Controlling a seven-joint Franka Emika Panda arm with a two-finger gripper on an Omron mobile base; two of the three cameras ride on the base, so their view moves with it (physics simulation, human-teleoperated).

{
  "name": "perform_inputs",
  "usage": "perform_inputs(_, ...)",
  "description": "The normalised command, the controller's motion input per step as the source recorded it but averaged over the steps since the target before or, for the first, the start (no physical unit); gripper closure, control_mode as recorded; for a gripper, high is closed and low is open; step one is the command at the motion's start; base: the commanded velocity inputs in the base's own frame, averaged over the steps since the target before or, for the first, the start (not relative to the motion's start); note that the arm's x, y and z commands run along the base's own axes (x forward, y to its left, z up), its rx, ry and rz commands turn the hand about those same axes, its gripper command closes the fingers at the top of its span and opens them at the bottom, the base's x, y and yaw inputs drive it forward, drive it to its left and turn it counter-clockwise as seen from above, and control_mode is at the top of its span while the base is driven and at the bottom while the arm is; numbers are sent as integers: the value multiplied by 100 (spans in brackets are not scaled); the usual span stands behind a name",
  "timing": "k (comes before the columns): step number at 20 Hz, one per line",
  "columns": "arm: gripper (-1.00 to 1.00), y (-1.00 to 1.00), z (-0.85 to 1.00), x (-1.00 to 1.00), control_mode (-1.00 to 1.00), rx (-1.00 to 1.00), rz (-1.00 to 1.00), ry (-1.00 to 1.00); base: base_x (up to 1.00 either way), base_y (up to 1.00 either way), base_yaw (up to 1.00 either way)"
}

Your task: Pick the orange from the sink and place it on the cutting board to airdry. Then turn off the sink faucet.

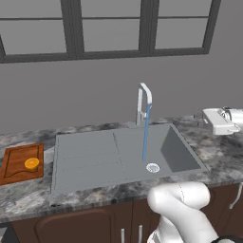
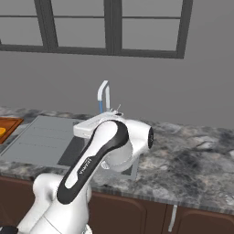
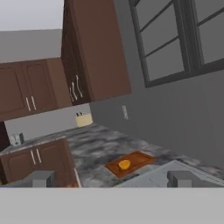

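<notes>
One orange (image 1: pixel 32 163) sits on the cutting board (image 1: pixel 14 168), at about nine o'clock from the sink (image 1: pixel 85 156) in the left base view, so the first half of the task looks done. The hand view agrees: the fruit rests near the middle of the reddish board on the counter.

One step is left, by my reading: shutting off the faucet (image 1: pixel 142 102). A thin blue stream (image 1: pixel 145 137) falls from its spout toward the drain (image 1: pixel 153 167), so the water is running. The faucet stands at twelve o'clock of the basin, against the back edge.

The gripper (image 3: pixel 111 178) holds nothing; its two fingers (image 3: pixel 41 178) stand wide apart at the bottom of the hand view. In the left base view the hand sits at three o'clock of the basin, over the counter and apart from the faucet. The next move calls for swinging toward the faucet's base and pushing its small side lever, which is too small to make out clearly.

Count: one orange, one board, one sink, one faucet, one drain.
</notes>
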Motion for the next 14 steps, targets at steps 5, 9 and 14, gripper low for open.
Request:
perform_inputs(5,-100,-3,-14,54,-100,5,0,0,0,0,0)
perform_inputs(9,-100,-5,-10,51,-100,1,0,0,0,0,0)
perform_inputs(14,-100,-10,-14,54,-100,0,0,0,0,0,0)
